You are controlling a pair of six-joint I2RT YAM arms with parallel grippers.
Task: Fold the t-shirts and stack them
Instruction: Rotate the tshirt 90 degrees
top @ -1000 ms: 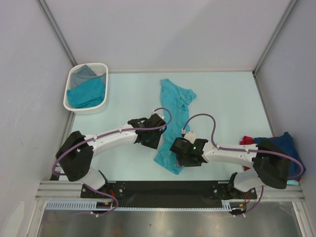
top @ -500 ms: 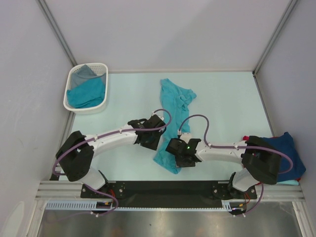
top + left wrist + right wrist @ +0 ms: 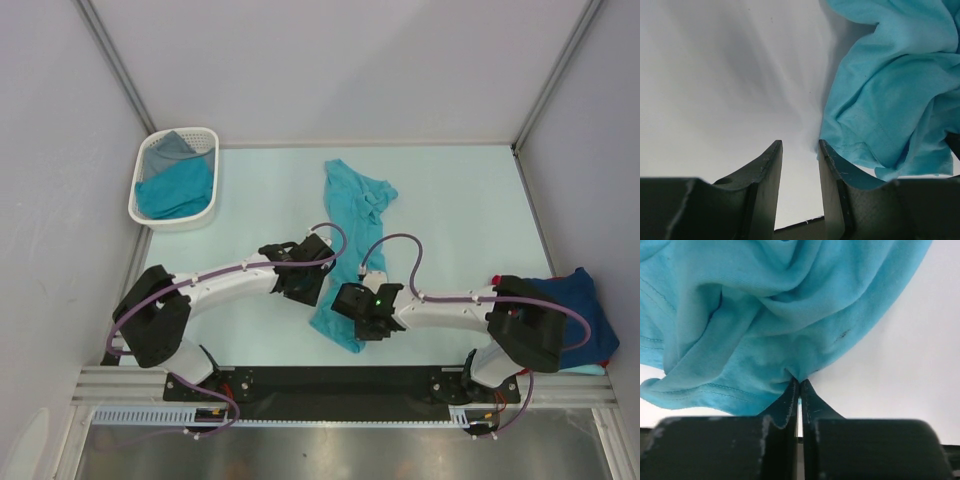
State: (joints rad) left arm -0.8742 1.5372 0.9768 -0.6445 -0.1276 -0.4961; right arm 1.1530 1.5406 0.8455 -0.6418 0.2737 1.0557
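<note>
A teal t-shirt [image 3: 352, 212] lies crumpled in a long strip down the middle of the table. My right gripper [image 3: 358, 312] is at the strip's near end. In the right wrist view this gripper [image 3: 800, 380] is shut on a pinched fold of the teal t-shirt [image 3: 765, 315]. My left gripper [image 3: 305, 281] sits just left of the strip. In the left wrist view the left gripper [image 3: 800, 145] is open with only bare table between its fingers, and the hem of the teal t-shirt [image 3: 890, 95] lies against the outside of its right finger.
A white slotted basket [image 3: 181, 131] at the back left holds teal and grey cloth. A navy t-shirt [image 3: 588, 300] and a red t-shirt [image 3: 497, 284] are heaped at the right edge beside the right arm's base. Grey walls enclose the table.
My right gripper slid a little to the left at the shirt's near end and closed on the fabric. The left arm has stayed where it was.
</note>
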